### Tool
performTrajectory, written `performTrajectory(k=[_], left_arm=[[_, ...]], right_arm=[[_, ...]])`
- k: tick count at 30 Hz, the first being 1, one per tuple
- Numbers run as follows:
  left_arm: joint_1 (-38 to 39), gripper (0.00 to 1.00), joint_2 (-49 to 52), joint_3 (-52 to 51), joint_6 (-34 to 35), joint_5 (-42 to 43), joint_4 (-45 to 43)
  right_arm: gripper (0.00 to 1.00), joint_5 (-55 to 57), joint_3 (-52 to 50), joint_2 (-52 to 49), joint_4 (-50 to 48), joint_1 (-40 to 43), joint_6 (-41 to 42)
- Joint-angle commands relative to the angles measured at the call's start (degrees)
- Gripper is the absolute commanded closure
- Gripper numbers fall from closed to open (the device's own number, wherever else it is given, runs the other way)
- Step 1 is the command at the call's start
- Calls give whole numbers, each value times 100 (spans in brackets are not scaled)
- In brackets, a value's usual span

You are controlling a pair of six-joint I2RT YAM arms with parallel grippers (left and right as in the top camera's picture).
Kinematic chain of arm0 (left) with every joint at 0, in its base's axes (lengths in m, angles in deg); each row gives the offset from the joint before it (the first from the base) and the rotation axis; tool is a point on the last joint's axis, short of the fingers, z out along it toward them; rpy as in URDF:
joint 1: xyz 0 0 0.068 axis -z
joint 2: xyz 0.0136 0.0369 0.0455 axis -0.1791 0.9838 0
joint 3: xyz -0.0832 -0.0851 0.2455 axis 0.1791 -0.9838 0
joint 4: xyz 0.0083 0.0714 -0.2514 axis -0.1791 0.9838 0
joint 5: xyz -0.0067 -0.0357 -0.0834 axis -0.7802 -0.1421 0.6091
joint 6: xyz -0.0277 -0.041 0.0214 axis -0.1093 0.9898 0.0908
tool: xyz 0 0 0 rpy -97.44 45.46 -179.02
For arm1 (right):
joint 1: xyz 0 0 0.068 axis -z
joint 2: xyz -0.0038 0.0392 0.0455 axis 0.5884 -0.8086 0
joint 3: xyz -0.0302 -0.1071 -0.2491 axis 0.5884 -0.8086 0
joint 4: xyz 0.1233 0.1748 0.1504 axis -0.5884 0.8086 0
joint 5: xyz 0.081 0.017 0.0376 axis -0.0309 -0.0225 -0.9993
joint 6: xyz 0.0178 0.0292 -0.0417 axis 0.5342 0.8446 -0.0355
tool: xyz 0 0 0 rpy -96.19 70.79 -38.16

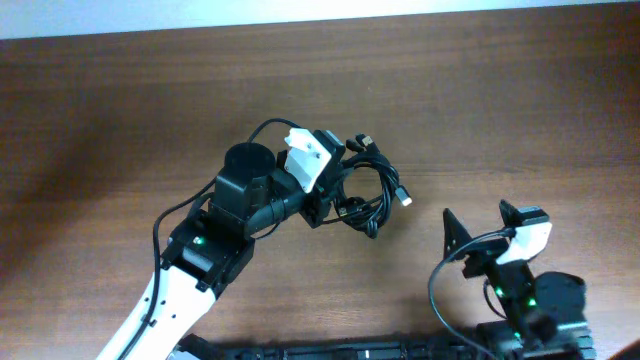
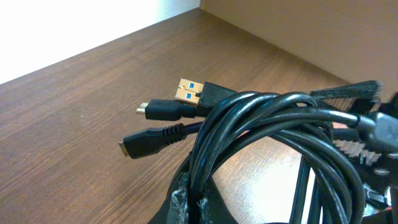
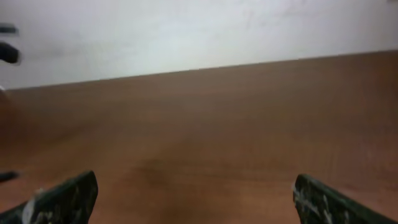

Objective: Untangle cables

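Note:
The cables (image 1: pixel 368 190) hang as one black looped bundle above the table's middle, with a plug (image 1: pixel 365 140) sticking out at the back and a white-tipped plug (image 1: pixel 404 197) to the right. My left gripper (image 1: pixel 338 195) is at the bundle's left side, shut on the cables. In the left wrist view its fingers (image 2: pixel 180 200) pinch a few strands of the cables (image 2: pixel 267 118) right at the bottom edge. Beyond the loops are a gold and blue USB plug (image 2: pixel 189 91) and two smaller plugs (image 2: pixel 152 110). My right gripper (image 1: pixel 487 225) stands open and empty at the lower right, apart from the bundle.
The brown wooden table (image 1: pixel 120 120) stretches to the left and back, up to a pale wall strip along its far edge. In the right wrist view, the two fingertips (image 3: pixel 68 199) frame only bare wood. The arm bases stand at the front edge.

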Motion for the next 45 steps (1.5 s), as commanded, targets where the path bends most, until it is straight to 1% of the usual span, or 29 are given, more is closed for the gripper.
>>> performTrajectory(k=[1, 2, 5, 7, 10, 13, 21, 28, 32, 41, 45], left_arm=[[20, 100, -120, 133, 234, 149, -227], [20, 100, -120, 133, 330, 149, -313], [20, 100, -114, 133, 984, 144, -686], [20, 100, -107, 133, 1537, 144, -901], [20, 100, -105, 133, 2503, 142, -1161], [20, 100, -105, 133, 2900, 144, -1250], [20, 100, -105, 133, 2911, 227, -1250], [22, 100, -105, 131, 2903, 957, -1270], [24, 100, -105, 131, 2643, 1209, -1268], [57, 100, -63, 131, 2616, 1246, -1246], [238, 100, 61, 131, 2435, 1241, -1259]], right_arm=[[1, -280, 1010, -579, 669, 37, 219], [1, -439, 1287, -824, 837, 37, 216], [1, -975, 2009, -1550, 1134, 37, 214], [1, -1370, 2503, -2116, 1255, 37, 212], [1, -1602, 3003, -2728, 1244, 37, 212], [2, -1631, 3206, -3021, 1051, 37, 214], [2, -2577, 3206, -3036, 535, 37, 168], [1, -2588, 3206, -3036, 514, 37, 168], [1, -2590, 3206, -3038, 385, 37, 168], [1, -2787, 3206, -3038, 343, 37, 170], [1, -2782, 3206, -3042, 341, 37, 168]])
